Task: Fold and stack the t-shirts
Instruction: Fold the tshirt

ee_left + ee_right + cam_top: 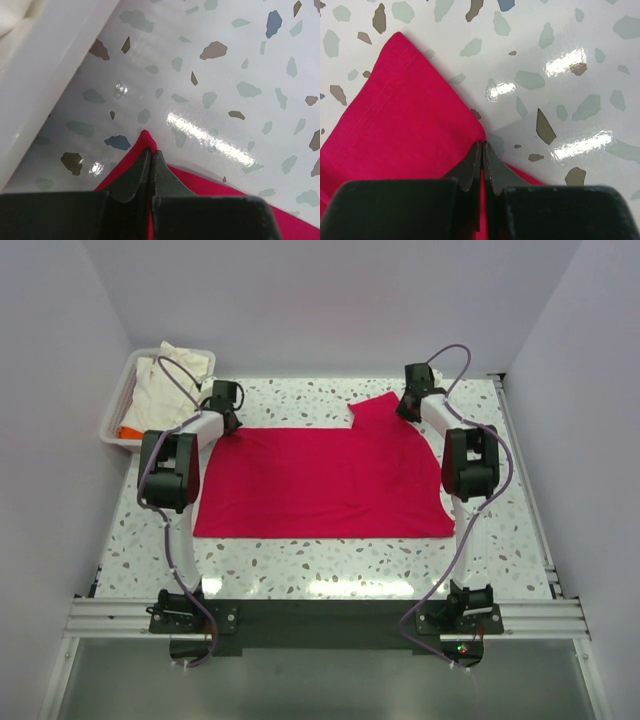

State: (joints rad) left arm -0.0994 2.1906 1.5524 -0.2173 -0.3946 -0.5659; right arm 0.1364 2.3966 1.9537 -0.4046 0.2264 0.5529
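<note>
Left tool (150, 152) is closed, its fingers pressed together on the far left corner of the plain crimson-red soft cloth t-shirt (320, 480); a small tip of red shows just ahead of the fingertips in the left wrist view. Right tool (481, 145) is likewise closed, pinching the cloth's far edge at the right, just beside a sleeve-like flap that juts toward the far side of the speckled terrazzo-pattern table (300, 565). Garment lies flat at mid-table, its long axis running left to right, parallel to the line between the two tools, and its whole body extends from them back toward the arm bases. Each arm has its own corner, and neither is nearer. Collar cannot be made out, so which way the shirt points is uncertain. Judgement: the coming move turns on carrying the held far edge toward the near edge, tools level, creasing along the long axis. Cream-white cloth t-shirt (175, 375) and a glimpse of orange fabric (130, 432) sit in the white rectangular plastic tray (115, 405) at far left, near the red corner but not touching it.
</note>
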